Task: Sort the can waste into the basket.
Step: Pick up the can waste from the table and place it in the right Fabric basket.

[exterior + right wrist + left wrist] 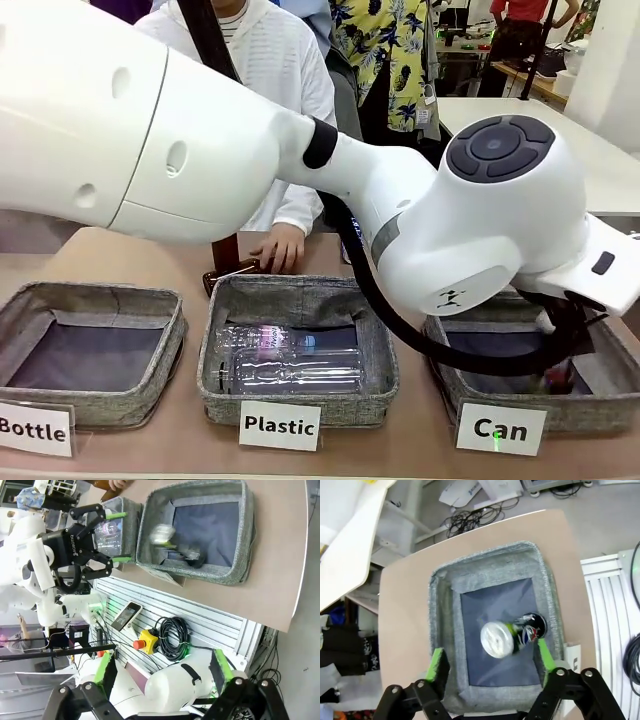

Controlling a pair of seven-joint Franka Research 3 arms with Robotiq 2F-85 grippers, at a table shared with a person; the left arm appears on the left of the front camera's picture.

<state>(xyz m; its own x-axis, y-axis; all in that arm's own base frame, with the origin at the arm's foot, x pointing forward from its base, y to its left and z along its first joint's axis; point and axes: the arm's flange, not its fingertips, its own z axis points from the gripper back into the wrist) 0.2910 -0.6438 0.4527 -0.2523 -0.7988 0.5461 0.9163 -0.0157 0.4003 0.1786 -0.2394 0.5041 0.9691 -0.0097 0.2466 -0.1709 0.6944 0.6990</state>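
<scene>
Fingers [439, 664] of the left gripper [490, 662] stand apart, empty, above the basket [445, 600]. A blurred silver-topped can [496, 639] shows over its dark floor, a dark can [534, 624] at its 2 o'clock. The right gripper [162, 672] gapes too.

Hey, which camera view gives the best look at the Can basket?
The left wrist view: it looks straight down into the basket, rim and dark bottom plain. In the front view the left arm covers most of it, behind the "Can" card. The right wrist view shows most of it, but farther off.
</scene>
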